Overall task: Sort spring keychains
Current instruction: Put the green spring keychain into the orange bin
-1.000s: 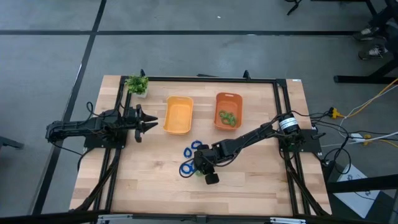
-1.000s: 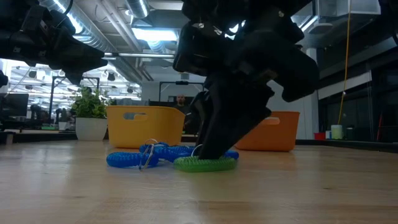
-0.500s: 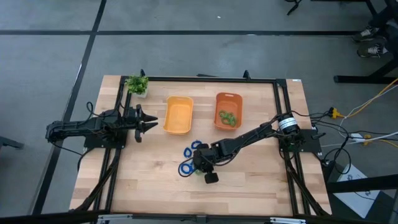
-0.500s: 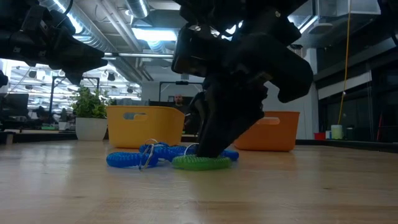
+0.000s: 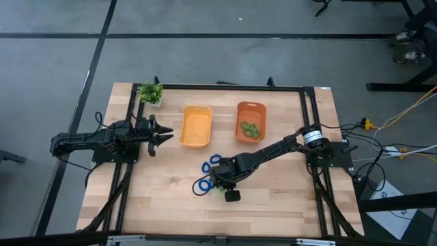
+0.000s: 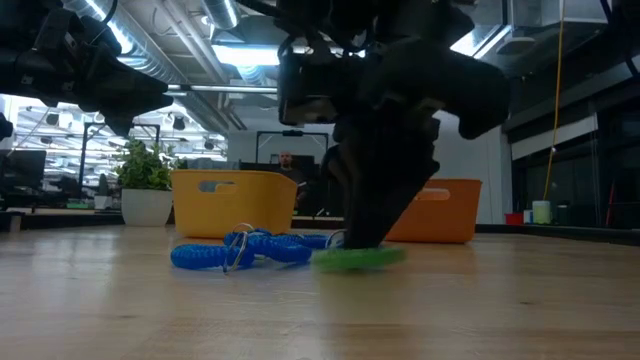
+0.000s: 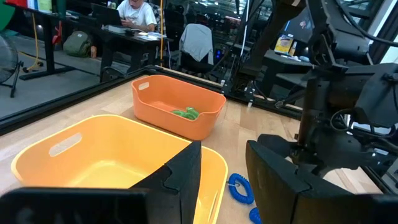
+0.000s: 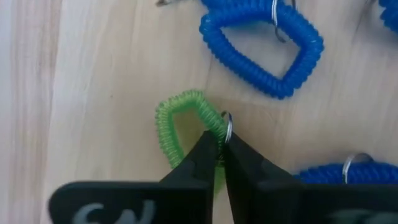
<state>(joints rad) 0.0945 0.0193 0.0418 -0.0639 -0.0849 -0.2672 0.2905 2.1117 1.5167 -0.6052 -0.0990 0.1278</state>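
Observation:
A small green spring keychain lies on the wooden table beside blue ones; in the low view the green keychain is right of the blue coils. My right gripper stands over it at the table's middle, shut on it. Three blue keychains show in the high view. More green keychains lie in the orange bin. My left gripper waits open left of the yellow bin. My right gripper pinches the green keychain's coil between its two fingertips, right beside the small metal ring. The fingers come from above, pointing down. The rest of the loop lies spread ahead of the fingers, at or just above the table top.
A small potted plant stands at the far left corner. The two bins sit side by side on the far half. A third blue coil lies close to my right fingers. Bare wood spreads along the near edge.
My right gripper has shifted toward the table's right with the green keychain, drawing it away from the blue coils it lay against. The blue coils have stayed about where they were.

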